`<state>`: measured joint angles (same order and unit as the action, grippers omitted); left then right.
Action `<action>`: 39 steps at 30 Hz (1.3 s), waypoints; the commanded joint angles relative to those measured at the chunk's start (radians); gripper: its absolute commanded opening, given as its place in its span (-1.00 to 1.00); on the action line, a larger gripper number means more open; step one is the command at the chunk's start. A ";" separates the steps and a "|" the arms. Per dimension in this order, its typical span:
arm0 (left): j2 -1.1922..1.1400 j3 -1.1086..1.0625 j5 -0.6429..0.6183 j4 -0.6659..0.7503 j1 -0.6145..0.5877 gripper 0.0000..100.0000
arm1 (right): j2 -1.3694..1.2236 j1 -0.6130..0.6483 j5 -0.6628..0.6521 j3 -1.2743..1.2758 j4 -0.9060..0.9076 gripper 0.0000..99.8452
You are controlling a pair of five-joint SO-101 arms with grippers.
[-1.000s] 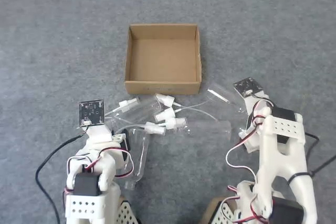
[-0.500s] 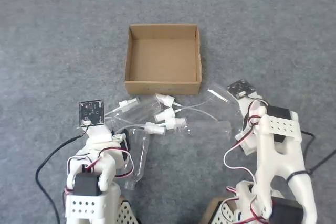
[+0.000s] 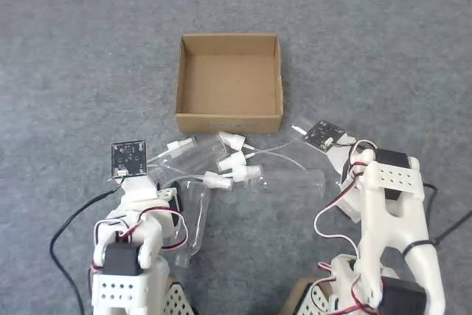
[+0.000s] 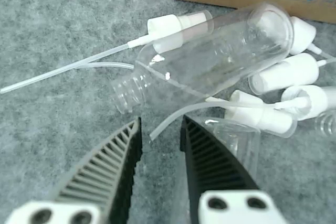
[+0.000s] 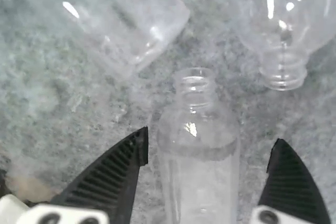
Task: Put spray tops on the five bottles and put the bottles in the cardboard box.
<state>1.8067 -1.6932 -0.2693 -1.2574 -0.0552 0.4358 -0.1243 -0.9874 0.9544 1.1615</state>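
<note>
Left pincer [image 4: 160, 123]: mine, narrow gap, gripping nothing.
Near bottle [image 4: 210, 51]: uncapped, on its side, neck towards those tips.
Spray tops [image 3: 232, 160]: white, loose, clustered between the box and the desk's [image 3: 74, 49] near edge.
Cardboard box [image 3: 228, 119]: mid-desk, towards the far edge.
Right pincer [image 5: 211, 136]: mine, spread wide, straddling a second bottle [image 5: 199, 150], uncapped, lying flat; neither jaw touches it.

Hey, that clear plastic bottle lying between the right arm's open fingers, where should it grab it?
Grip the clear plastic bottle across its round body, just below the shoulder, coming straight down. It lies flat, framed by the right end effector, and that leaves its open neck free.
</note>
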 commanded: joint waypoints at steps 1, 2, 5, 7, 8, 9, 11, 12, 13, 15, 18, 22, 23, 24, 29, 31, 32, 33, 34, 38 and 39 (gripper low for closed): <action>0.012 0.008 -0.006 -0.005 -0.002 -0.78 | 0.002 0.004 -0.052 0.003 0.004 -0.36; 0.012 0.008 -0.006 -0.005 -0.002 -0.78 | 0.002 0.002 -0.052 0.005 0.004 -0.36; 0.012 0.008 -0.006 -0.005 -0.002 -0.78 | 0.002 -0.019 -0.054 0.005 0.002 -0.36; 0.012 0.008 -0.006 -0.005 -0.002 -0.78 | 0.002 -0.033 -0.055 0.005 -0.004 -0.36; 0.012 0.008 -0.006 -0.005 -0.002 -0.78 | 0.002 -0.042 -0.055 0.005 -0.005 -0.36; 0.012 0.008 -0.006 -0.005 -0.002 -0.78 | 0.002 -0.051 -0.055 0.005 -0.005 -0.36; 0.012 0.008 -0.006 -0.005 -0.002 -0.78 | 0.002 -0.062 -0.064 0.005 -0.008 -0.36; 0.012 0.008 -0.006 -0.005 -0.002 -0.78 | 0.002 -0.064 -0.078 0.005 -0.008 -0.36; 0.012 0.008 -0.006 -0.005 -0.002 -0.78 | 0.002 -0.065 -0.089 0.006 -0.008 -0.36; 0.012 0.008 -0.006 -0.005 -0.002 -0.78 | 0.002 -0.064 -0.097 0.021 -0.018 -0.36; 0.012 0.008 -0.006 -0.005 -0.002 -0.78 | 0.002 -0.062 -0.094 0.049 -0.058 -0.36; 0.012 0.008 -0.006 -0.005 -0.002 -0.78 | 0.002 -0.067 -0.094 0.064 -0.088 -0.36; 0.012 0.008 -0.006 -0.005 -0.002 -0.78 | 0.002 -0.067 -0.092 0.064 -0.087 -0.38; 0.012 0.008 -0.006 -0.005 -0.002 -0.78 | 0.002 -0.067 -0.092 0.064 -0.085 -0.42; 0.012 0.008 -0.006 -0.005 -0.002 -0.78 | 0.004 -0.064 -0.091 0.064 -0.088 -0.66; 0.012 0.008 -0.006 -0.005 -0.002 -0.78 | 0.013 -0.065 -0.091 0.064 -0.081 -0.70; 0.012 0.008 -0.006 -0.005 -0.002 -0.78 | 0.015 -0.065 -0.091 0.063 -0.079 -0.72; 0.012 0.008 -0.006 -0.005 -0.002 -0.78 | 0.015 -0.067 -0.091 0.063 -0.079 -0.73; 0.012 0.008 -0.006 -0.005 -0.002 -0.78 | 0.015 -0.067 -0.091 0.063 -0.079 -0.73; 0.012 0.008 -0.006 -0.005 -0.002 -0.78 | 0.015 -0.067 -0.071 0.054 -0.079 -0.79; 0.012 0.008 -0.006 -0.005 -0.002 -0.78 | 0.015 -0.065 -0.048 0.044 -0.079 -0.80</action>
<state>1.8067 -1.6932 -0.2693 -1.2574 -0.0552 0.4358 -0.1780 -1.0656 1.0296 1.0894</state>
